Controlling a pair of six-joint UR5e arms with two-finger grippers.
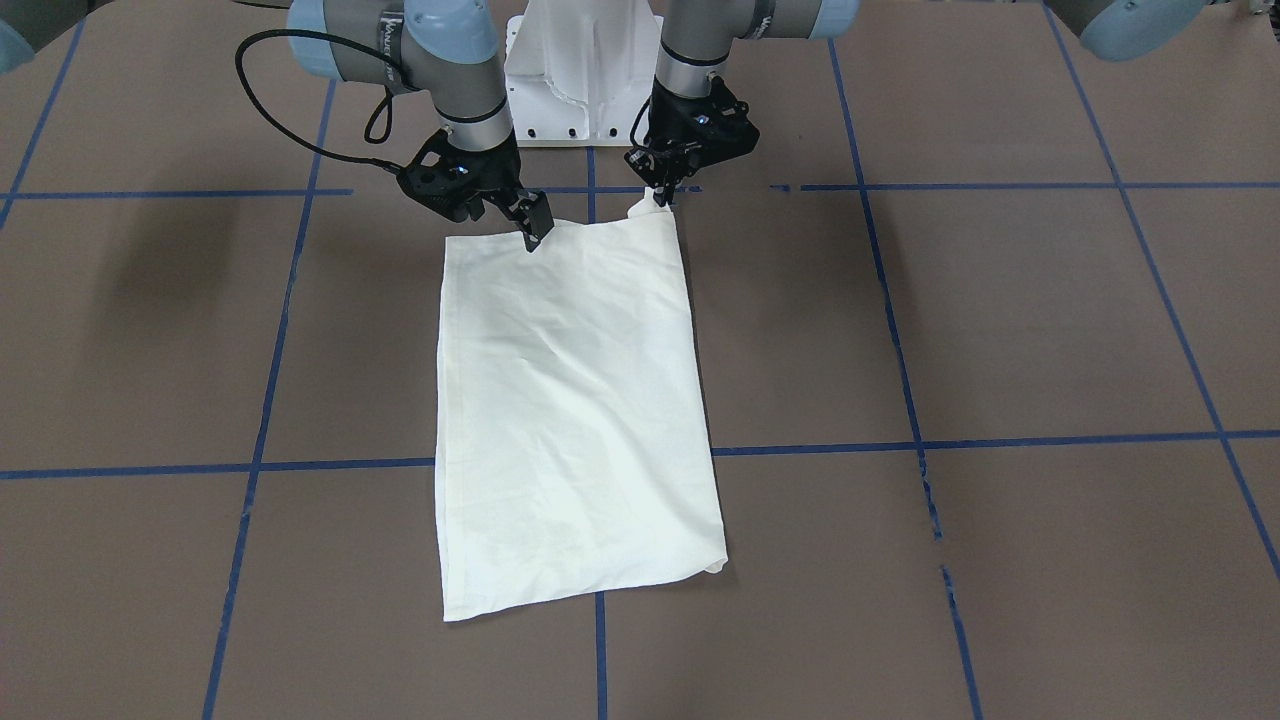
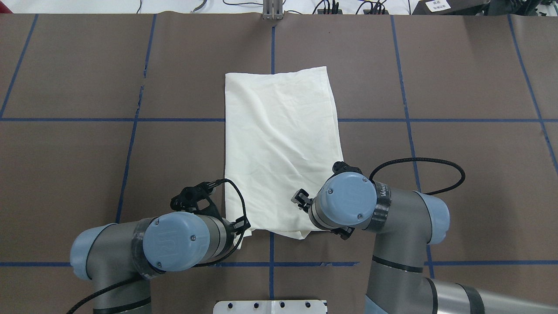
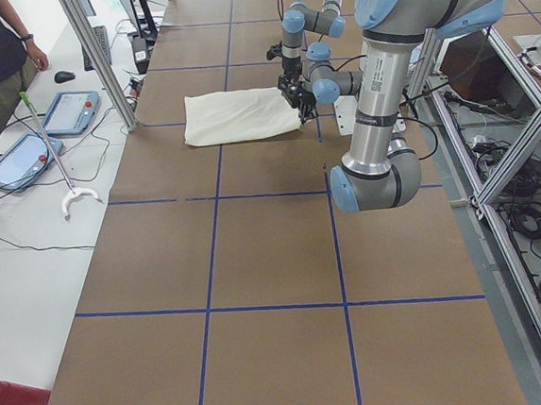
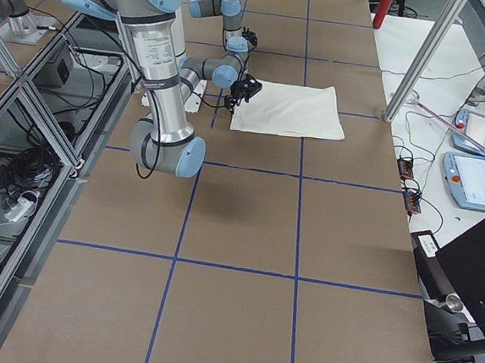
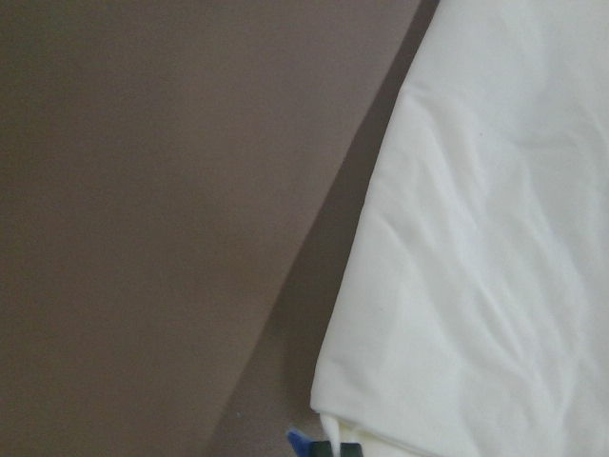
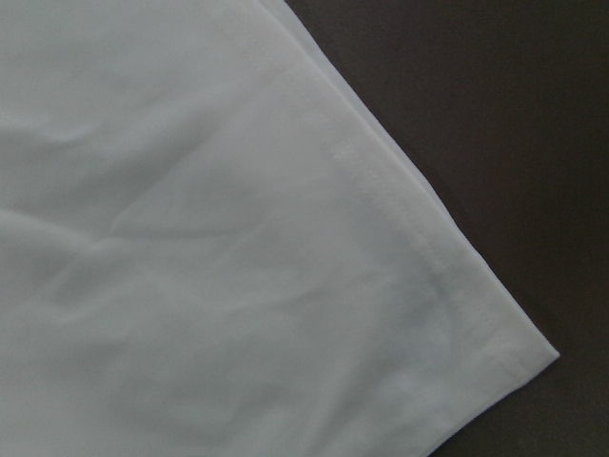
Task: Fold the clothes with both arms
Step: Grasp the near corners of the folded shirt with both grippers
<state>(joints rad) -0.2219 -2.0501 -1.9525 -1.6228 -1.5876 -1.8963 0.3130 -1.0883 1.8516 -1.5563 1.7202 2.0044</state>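
The cloth (image 2: 279, 144) lies flat as a plain cream rectangle mid-table (image 2: 457, 78), long side running away from me, across a blue tape line (image 2: 375, 120). My left gripper (image 2: 241, 226) sits at its near left corner and my right gripper (image 2: 301, 199) over its near right part. My left fingers are closed on the cloth, and my right fingers are open.
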